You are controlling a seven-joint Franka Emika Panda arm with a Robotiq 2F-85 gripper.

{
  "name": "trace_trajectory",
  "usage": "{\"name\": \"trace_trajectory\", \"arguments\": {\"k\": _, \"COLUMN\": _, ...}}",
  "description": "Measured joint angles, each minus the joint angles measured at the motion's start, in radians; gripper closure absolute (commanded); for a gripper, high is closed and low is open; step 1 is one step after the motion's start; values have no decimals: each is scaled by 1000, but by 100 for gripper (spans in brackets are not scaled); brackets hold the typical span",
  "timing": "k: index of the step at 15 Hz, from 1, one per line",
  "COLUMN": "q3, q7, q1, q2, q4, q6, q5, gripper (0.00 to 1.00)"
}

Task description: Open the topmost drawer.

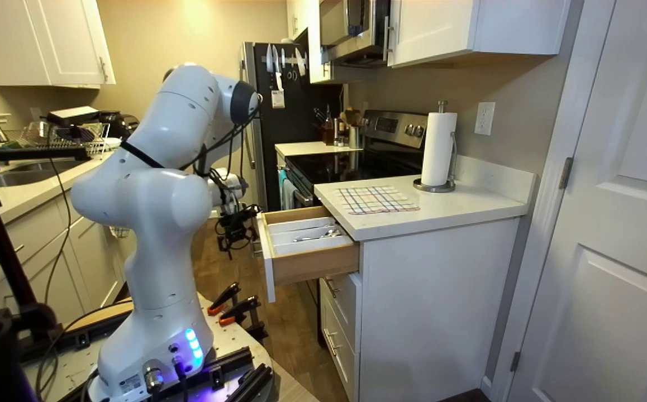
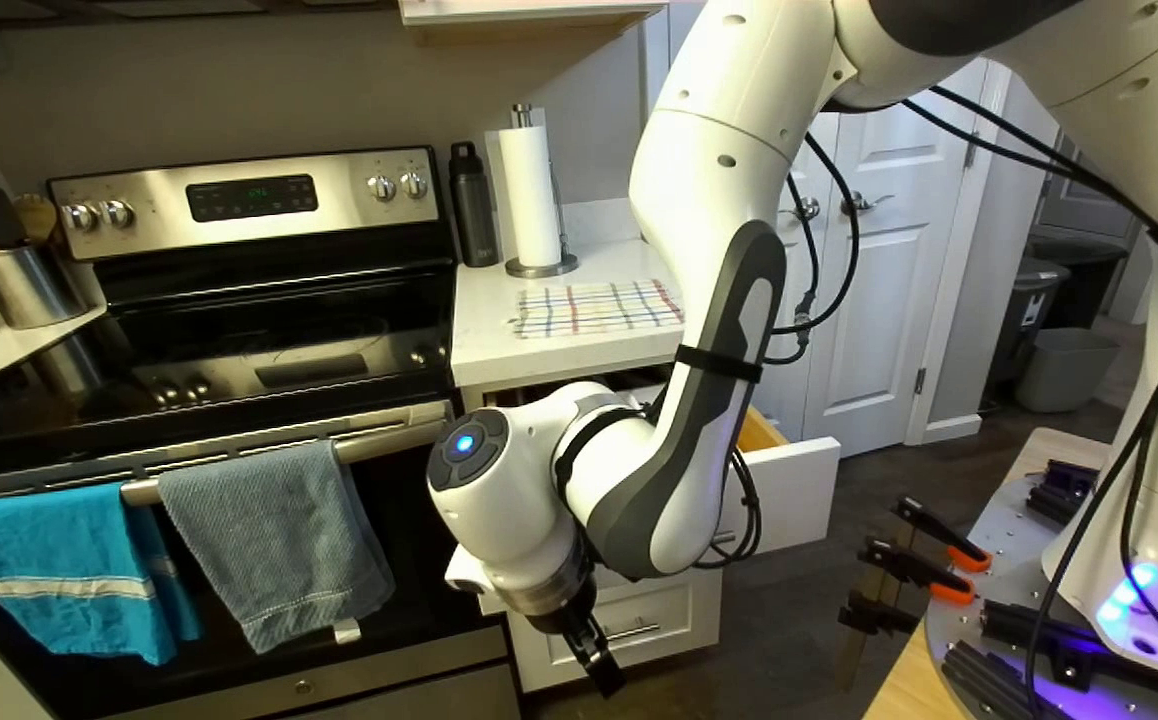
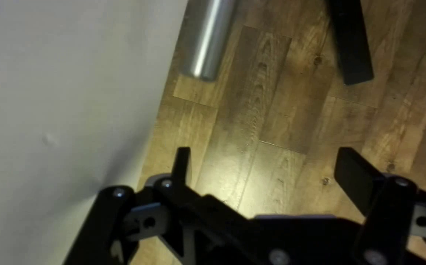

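The topmost drawer (image 1: 315, 265) stands pulled out, with wooden sides and a white front. Its white front also shows in an exterior view (image 2: 791, 490), where my arm hides much of the drawer. Its silver bar handle (image 3: 209, 40) shows at the top of the wrist view, beside the blurred white drawer front (image 3: 58, 110). My gripper (image 3: 262, 152) is open, with only floor seen between its fingers. It hangs on the aisle side of the drawer front, apart from the handle, pointing down in an exterior view (image 2: 599, 665).
A light divided tray (image 1: 301, 237) with utensils lies in the drawer. Lower drawers (image 1: 337, 326) are below it. The counter (image 1: 413, 223) holds a checked cloth and paper towel stand. The stove (image 2: 269, 350) is beside it. Black clamps (image 1: 239, 307) stick out from the robot's base table.
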Motion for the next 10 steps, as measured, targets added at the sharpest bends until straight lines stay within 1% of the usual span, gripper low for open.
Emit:
{"name": "trace_trajectory", "arguments": {"k": 1, "q3": 16, "q7": -21, "q1": 2, "q2": -1, "q4": -1, "q6": 22, "q5": 25, "gripper": 0}}
{"name": "trace_trajectory", "arguments": {"k": 3, "q3": 28, "q7": -49, "q1": 4, "q2": -10, "q4": -1, "q6": 79, "q5": 60, "gripper": 0}}
{"name": "trace_trajectory", "arguments": {"k": 6, "q3": 20, "q7": -99, "q1": -6, "q2": -34, "q4": -2, "q6": 146, "q5": 105, "gripper": 0}}
{"name": "trace_trajectory", "arguments": {"k": 10, "q3": -1, "q7": -182, "q1": -27, "q2": -52, "q4": 1, "q6": 194, "q5": 155, "gripper": 0}}
